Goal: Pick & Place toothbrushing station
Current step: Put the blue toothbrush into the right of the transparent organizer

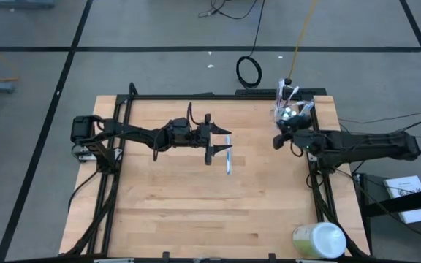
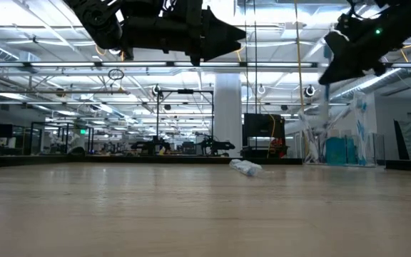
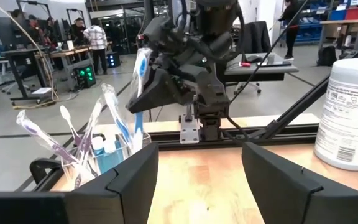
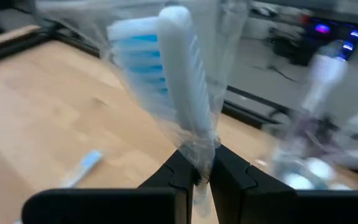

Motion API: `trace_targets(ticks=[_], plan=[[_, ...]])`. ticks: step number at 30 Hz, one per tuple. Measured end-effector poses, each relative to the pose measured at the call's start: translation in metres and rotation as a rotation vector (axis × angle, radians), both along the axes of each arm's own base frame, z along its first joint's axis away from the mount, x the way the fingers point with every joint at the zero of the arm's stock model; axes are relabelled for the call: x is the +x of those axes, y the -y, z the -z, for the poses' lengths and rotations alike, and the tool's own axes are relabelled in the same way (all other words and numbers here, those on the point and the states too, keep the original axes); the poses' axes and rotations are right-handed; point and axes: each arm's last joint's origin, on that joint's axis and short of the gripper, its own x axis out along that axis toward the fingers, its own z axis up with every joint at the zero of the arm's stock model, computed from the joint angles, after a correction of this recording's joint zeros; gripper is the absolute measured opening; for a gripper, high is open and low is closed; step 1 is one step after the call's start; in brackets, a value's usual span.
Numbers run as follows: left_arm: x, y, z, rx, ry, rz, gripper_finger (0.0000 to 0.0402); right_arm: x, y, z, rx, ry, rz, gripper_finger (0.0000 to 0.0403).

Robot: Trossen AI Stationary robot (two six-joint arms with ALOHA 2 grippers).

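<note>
Near the table's far right corner, a clear plastic cup (image 1: 284, 111) is seen, crowded with toothbrushes and white-capped teal tubes, and the right gripper (image 1: 278, 140) is held just beside it. Its fingers are pinched together on a wrapped blue-and-white toothbrush (image 4: 179, 93), gripped high on the handle with the bristled head standing up and away from the fingertips; the long axis is thus roughly across the gripper's reach.

At the middle of the table the left gripper (image 1: 221, 146) is held above the wood with its fingers (image 3: 135, 174) spread wide and nothing between them. A second toothbrush (image 1: 228, 158) is lying flat on the board just beside those fingertips, its long axis running from the far edge toward the near edge; which end carries the bristles cannot be told.

The step in hand is judged to be a placement: the held brush is probably meant for the cup. A handle-down alignment over the rim would be called for, with the crowded brushes avoided.
</note>
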Motion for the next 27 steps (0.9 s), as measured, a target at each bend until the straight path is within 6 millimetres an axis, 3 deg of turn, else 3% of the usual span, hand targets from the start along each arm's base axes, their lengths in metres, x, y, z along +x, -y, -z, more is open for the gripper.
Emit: trace_targets(ticks=[17,27], plan=[[0.000,0.000,0.002,-0.002,-0.024,0.000,0.0239,-0.051,0.006,-0.008,-0.013,0.119,0.225,0.0023],[0.000,0.000,0.002,-0.002,-0.024,0.000,0.0239,-0.072,0.013,-0.019,0.056,0.066,0.343,0.0021]])
